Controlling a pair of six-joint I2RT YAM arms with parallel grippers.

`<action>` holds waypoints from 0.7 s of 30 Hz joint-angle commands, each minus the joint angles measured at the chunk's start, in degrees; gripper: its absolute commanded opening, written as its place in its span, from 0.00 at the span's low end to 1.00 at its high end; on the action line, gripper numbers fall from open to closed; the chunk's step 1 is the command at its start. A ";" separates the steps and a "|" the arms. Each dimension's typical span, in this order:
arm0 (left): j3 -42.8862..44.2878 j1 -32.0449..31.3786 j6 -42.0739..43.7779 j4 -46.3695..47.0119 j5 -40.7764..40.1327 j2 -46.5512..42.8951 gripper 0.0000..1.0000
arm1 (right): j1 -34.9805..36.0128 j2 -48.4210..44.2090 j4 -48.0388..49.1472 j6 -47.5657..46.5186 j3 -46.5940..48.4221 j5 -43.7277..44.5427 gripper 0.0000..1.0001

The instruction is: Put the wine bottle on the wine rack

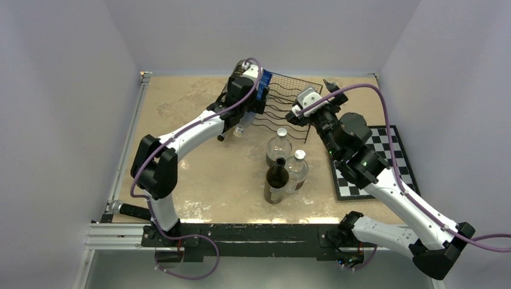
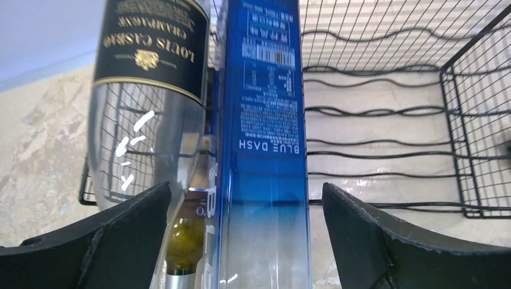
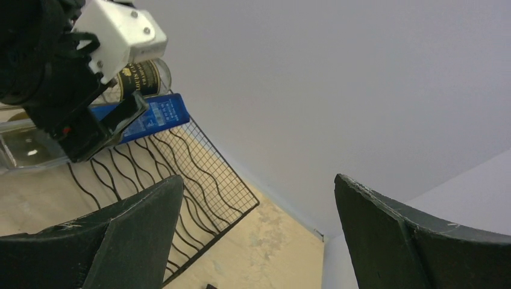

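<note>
lying lengthwise between the spread fingers (image 2: pixel 120 232) of the left gripper (image 2: pixel 246 191), the blue wine bottle (image 2: pixel 265 150) rests on the wine rack (image 2: pixel 476 138), its long axis running straight out from the wrist past the fingertips. its label reads upside down from the wrist, and the end nearest the wrist fades from blue to clear glass; the neck itself is out of frame. a gap shows on each side, so neither finger touches it and the jaws stand apart. just outside the left finger lies a clear bottle with a black label (image 2: pixel 150 90), parallel to the blue one, its gold-tinted neck pointing back toward the wrist. beyond the right finger the rack's wavy wires lie bare. only the top view shows the arm's pose: the left arm reaches far forward, its wrist bent down over the rack (image 1: pixel 289 102), while the right gripper (image 1: pixel 334 89) hangs just beside the rack's other end. that view alone also shows three upright bottles (image 1: pixel 279 162) nearer the bases and a chessboard (image 1: pixel 391 156). the right wrist view looks up at the wall, the right gripper (image 3: pixel 259 180) wide apart on nothing, the blue bottle (image 3: pixel 156 114) up beyond its left finger.
</note>
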 commanded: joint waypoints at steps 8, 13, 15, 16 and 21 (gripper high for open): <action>1.36 0.52 -0.13 4.81 3.10 -11.70 0.99 | -0.20 -3.27 -9.89 12.63 4.51 -0.62 0.99; -0.43 0.51 1.07 0.92 11.08 -18.35 0.99 | -0.22 -3.85 -21.28 21.24 8.44 -3.41 0.99; -2.14 0.55 1.24 -0.35 15.37 -21.71 0.99 | -0.25 -4.21 -24.84 24.25 9.68 -5.07 0.99; -3.36 0.55 1.56 -0.82 17.50 -23.44 0.99 | -0.29 -4.61 -26.36 25.67 10.20 -6.16 0.99; -7.62 0.53 2.90 -6.37 33.09 -31.17 0.99 | -0.23 -6.76 -30.50 29.90 10.41 -14.55 0.99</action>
